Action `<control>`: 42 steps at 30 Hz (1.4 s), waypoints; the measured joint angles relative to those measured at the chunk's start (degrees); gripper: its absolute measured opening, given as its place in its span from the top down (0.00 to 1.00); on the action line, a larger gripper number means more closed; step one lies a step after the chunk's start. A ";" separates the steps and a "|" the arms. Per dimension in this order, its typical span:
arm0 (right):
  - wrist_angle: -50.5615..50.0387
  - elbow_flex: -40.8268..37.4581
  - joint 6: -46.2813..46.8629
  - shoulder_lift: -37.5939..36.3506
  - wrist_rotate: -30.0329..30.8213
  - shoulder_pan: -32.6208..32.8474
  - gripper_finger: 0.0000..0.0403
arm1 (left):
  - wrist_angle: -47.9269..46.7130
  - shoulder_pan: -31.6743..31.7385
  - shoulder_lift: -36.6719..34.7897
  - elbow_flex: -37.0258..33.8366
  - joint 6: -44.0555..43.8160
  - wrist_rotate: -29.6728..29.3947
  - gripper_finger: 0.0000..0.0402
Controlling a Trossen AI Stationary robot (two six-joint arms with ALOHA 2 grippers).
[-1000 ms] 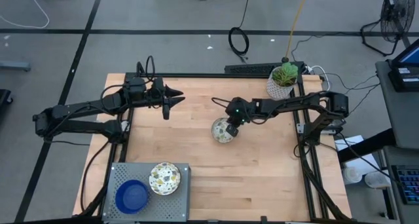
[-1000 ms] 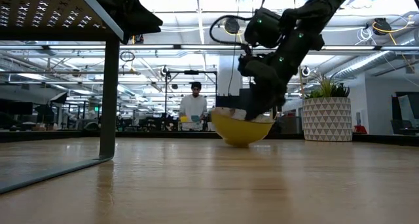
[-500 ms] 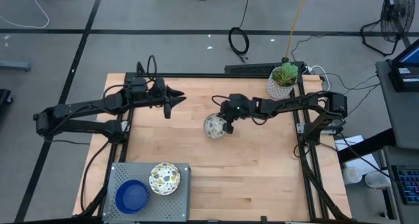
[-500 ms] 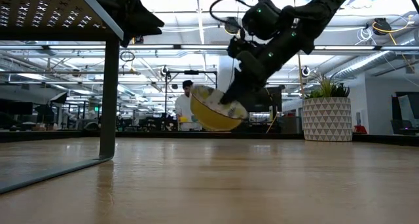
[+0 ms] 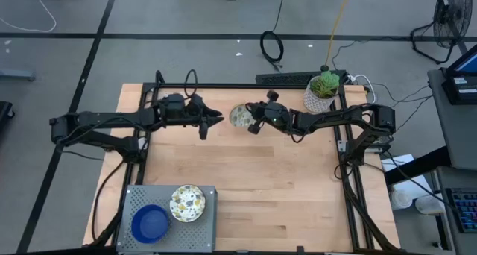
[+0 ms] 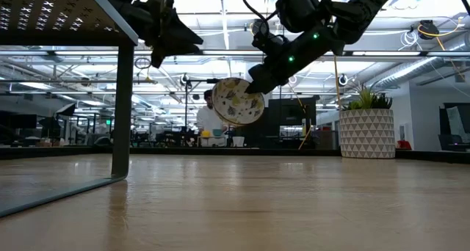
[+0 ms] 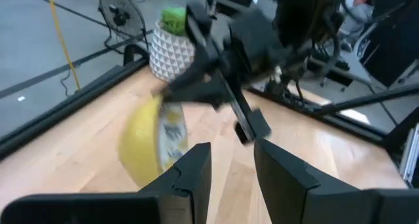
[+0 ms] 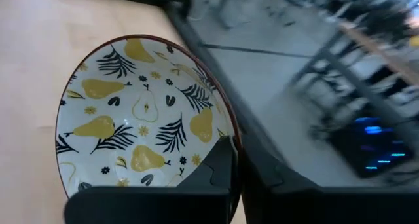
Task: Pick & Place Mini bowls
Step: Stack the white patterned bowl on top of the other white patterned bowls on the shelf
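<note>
From the high view we judge the task partly done. Two mini bowls already sit on the grey tray (image 5: pixel 134 199) at the desk's near left corner: a solid blue bowl (image 5: pixel 150 223) and, touching it, a cream patterned bowl (image 5: pixel 188 203). A third, the carried bowl (image 5: pixel 240 115), is off the pale wooden desk (image 5: pixel 283 180), pinched at its rim by the right end effector (image 5: pixel 256 121) near the far edge. The left end effector (image 5: pixel 209 121) sits just beside it, fingers parted and empty. We see no other bowls here, so this one at least has yet to reach the tray. A white pot with a green plant (image 5: pixel 322 91) stands at the far right corner.

In the low view the carried bowl (image 6: pixel 238 101) hangs well above the desk, tipped almost on edge, its patterned inside facing us. The right end effector (image 6: pixel 258 84) clamps its upper rim, and the left end effector (image 6: pixel 175 32) is higher and to the side.

The left wrist view shows the bowl's outside (image 7: pixel 149 149): smooth, glossy yellow, rounded like a shallow dome. Its own fingers (image 7: pixel 194 171) stand apart, holding nothing.

The right wrist view shows the inside (image 8: pixel 141 112): a glazed cream surface painted with yellow pears and dark leaves, edged by a thin dark rim. The fingers (image 8: pixel 219 168) are closed over that rim.
</note>
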 joint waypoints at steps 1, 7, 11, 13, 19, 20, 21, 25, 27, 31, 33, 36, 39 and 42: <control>0.65 0.00 -0.96 0.00 1.46 -0.01 1.00 | 0.11 -0.12 0.59 0.00 0.11 0.00 0.70; 6.62 0.00 -5.12 -0.02 4.09 -0.04 1.00 | 1.44 -0.28 3.17 0.02 -2.17 -6.59 0.70; 9.93 0.02 -6.56 -0.07 3.84 -0.01 1.00 | 1.40 -0.27 4.54 0.02 -3.52 -12.43 0.70; 10.44 0.02 -6.63 -0.07 3.86 -0.01 1.00 | 1.59 -0.28 5.49 0.02 -3.50 -12.98 0.70; 10.59 0.02 -6.65 -0.07 3.83 -0.04 1.00 | 6.91 -1.10 9.31 0.02 -1.89 -13.05 0.70; 10.57 0.02 -6.65 -0.07 3.80 -0.04 1.00 | 8.08 -1.32 10.03 0.02 -1.21 -13.06 0.70; 10.58 0.02 -6.65 -0.07 3.76 -0.04 1.00 | 9.59 -1.57 10.78 0.02 -0.36 -13.05 0.70; 10.57 0.02 -6.65 -0.07 3.69 -0.04 1.00 | 13.40 -1.86 13.29 0.02 2.12 -13.14 0.70; 10.56 0.02 -6.65 -0.07 3.74 -0.04 1.00 | 14.13 -1.83 14.22 0.02 2.10 -13.74 0.70; 10.51 0.02 -6.67 -0.07 3.92 -0.06 1.00 | 14.44 -1.81 15.61 0.04 2.08 -16.48 0.70; 10.51 0.02 -6.51 -0.07 3.96 -0.06 1.00 | 14.61 -1.81 16.11 0.04 2.08 -17.70 0.70; 10.55 0.02 -6.32 -0.07 3.98 -0.06 1.00 | 14.51 -1.80 16.33 0.04 2.12 -19.19 0.70; 10.62 0.11 -6.23 -0.07 4.09 -0.06 1.00 | 14.48 -1.79 16.33 0.04 3.50 -19.96 0.70; 10.59 0.11 -6.21 -0.07 4.10 -0.06 1.00 | 14.36 -1.79 16.33 0.04 4.68 -20.06 0.70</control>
